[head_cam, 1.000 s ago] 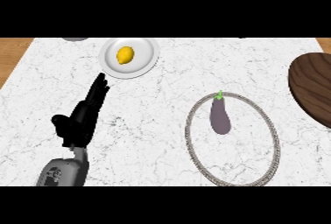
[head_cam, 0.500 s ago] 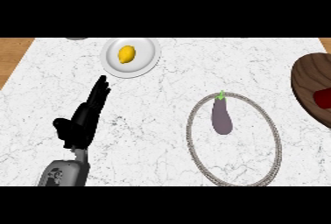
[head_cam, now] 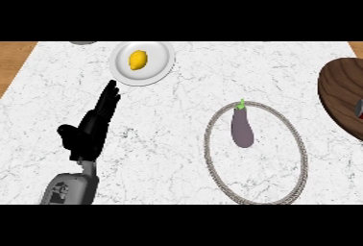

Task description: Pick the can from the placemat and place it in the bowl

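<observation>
A round placemat (head_cam: 212, 158) with a braided rim lies right of centre, and a purple eggplant (head_cam: 242, 129) lies on it. The brown wooden bowl (head_cam: 337, 91) is cut by the right edge. Inside it, at the very edge of the view, shows a small red and grey sliver of the can (head_cam: 359, 109). My left hand (head_cam: 90, 129) stands at the left, open, fingers straight and pointing up, holding nothing. My right hand does not show.
A white plate (head_cam: 159, 67) with a yellow lemon (head_cam: 138, 60) sits at the back left, just above my left hand's fingertips. A grey object (head_cam: 83, 43) peeks in at the top edge. Wooden floor shows past the counter's left edge.
One second ago the bowl showed no red; a red piece of the can then appeared in it, and now only a thinner sliver shows at the right edge. My left hand has stayed still.
</observation>
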